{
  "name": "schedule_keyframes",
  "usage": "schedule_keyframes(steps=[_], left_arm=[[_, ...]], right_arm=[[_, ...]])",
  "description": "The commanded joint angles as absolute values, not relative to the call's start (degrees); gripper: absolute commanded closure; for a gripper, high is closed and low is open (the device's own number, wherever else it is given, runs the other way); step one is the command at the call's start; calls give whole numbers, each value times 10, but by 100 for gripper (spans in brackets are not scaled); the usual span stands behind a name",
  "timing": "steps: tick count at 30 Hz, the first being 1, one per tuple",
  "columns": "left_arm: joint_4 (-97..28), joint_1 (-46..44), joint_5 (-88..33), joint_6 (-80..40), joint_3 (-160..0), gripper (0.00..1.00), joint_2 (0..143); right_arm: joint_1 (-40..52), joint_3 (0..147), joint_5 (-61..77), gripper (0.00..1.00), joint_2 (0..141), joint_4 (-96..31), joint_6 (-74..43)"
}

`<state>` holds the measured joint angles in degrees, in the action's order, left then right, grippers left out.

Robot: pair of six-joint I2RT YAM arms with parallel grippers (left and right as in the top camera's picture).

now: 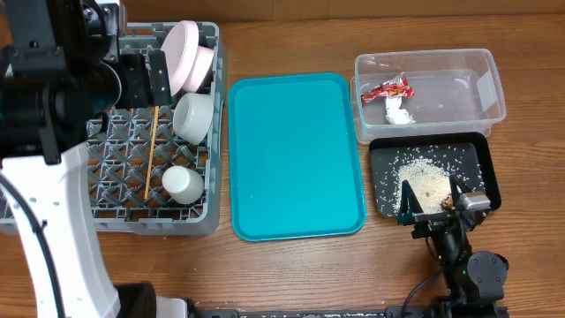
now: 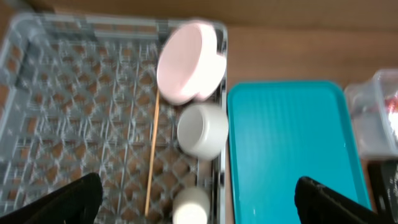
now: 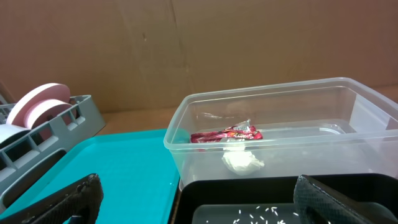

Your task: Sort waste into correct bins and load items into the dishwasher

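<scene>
The grey dish rack (image 1: 115, 216) at the left holds pale pink plates (image 1: 190, 57), a white bowl (image 1: 194, 115), a small white cup (image 1: 183, 184) and a chopstick (image 1: 152, 150). The left wrist view shows the plates (image 2: 186, 62), bowl (image 2: 202, 130), cup (image 2: 189, 205) and chopstick (image 2: 151, 155). My left gripper (image 1: 146, 79) (image 2: 198, 186) is open and empty above the rack. The clear tub (image 1: 477, 106) (image 3: 280, 99) holds the red wrapper (image 1: 387, 89) (image 3: 227, 134) and the paper wad (image 1: 399, 113) (image 3: 242, 162). The black tray (image 1: 384, 194) (image 3: 261, 186) holds rice (image 1: 424, 172). My right gripper (image 1: 433, 196) (image 3: 198, 186) is open and empty at its front edge.
A large teal serving tray (image 1: 296, 155) lies between the rack and the bins, with nothing on it. The left arm's white body (image 1: 44, 203) covers the rack's left side. A brown cardboard wall (image 3: 186, 43) stands behind the table.
</scene>
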<state>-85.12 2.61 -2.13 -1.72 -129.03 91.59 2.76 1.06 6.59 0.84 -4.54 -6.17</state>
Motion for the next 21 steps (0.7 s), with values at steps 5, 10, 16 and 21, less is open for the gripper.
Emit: schedule_keyframes(steps=[5, 10, 16, 21], left_arm=[[-684, 26, -26, -13, -1096, 0, 729], [-571, 26, -20, -13, -910, 0, 592], [-424, 26, -13, -13, -650, 0, 411], [-252, 26, -15, -13, -412, 0, 245]], right_arm=[[29, 4, 60, 0, 2, -41, -59], [29, 4, 60, 0, 2, -41, -59], [29, 4, 60, 0, 2, -41, -59], [29, 4, 60, 0, 2, -41, -59]])
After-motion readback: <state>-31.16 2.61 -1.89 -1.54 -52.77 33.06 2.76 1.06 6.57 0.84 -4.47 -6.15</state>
